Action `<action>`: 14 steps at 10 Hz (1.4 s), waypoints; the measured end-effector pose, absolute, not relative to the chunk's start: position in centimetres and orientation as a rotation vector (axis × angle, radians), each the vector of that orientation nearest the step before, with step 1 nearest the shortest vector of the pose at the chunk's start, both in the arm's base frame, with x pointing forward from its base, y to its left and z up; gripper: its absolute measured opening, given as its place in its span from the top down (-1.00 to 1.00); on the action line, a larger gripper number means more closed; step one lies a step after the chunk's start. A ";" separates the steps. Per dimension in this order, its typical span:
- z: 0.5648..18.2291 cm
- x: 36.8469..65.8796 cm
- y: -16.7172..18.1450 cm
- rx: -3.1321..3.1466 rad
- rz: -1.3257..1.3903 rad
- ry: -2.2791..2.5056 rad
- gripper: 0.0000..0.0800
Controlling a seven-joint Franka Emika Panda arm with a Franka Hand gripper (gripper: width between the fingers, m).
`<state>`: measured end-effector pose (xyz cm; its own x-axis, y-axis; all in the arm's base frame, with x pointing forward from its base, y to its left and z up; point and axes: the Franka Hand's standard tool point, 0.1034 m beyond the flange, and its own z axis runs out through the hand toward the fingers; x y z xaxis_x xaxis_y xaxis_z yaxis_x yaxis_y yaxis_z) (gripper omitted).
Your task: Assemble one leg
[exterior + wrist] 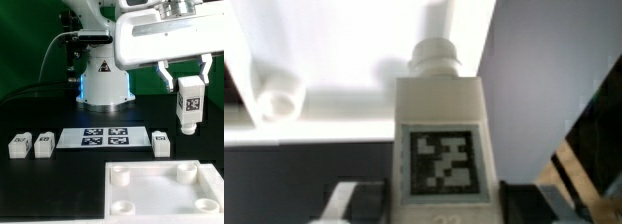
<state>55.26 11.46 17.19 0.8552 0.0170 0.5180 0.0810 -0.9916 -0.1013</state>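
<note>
My gripper [187,82] is shut on a leg [188,107], a small white post with a black-and-white tag, held upright in the air above the white square panel [165,203]. The leg's round peg end [188,128] points down, above the panel's far right area. In the wrist view the held leg [441,140] fills the middle, its peg [438,55] over the panel [349,40], with a round corner socket [278,100] off to one side. Three other legs lie on the table: two [18,146] [44,145] at the exterior view's left and one [160,142] by the marker board.
The marker board [107,136] lies flat on the black table in front of the robot base [104,80]. The panel has round sockets near its corners, one at the near left [120,208].
</note>
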 end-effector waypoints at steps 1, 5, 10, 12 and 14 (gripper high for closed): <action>18.5 56.3 12.0 -2.836 -1.011 -0.069 0.27; 15.5 54.6 11.9 -2.876 -0.918 -0.089 0.27; 14.1 60.0 9.5 -2.947 -0.972 -0.269 0.27; 13.2 60.9 10.5 -2.933 -0.982 -0.251 0.27; 13.1 60.8 10.3 -2.937 -0.979 -0.257 0.27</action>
<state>60.85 10.31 13.06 0.7876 0.1453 0.5988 0.1676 -0.9857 0.0188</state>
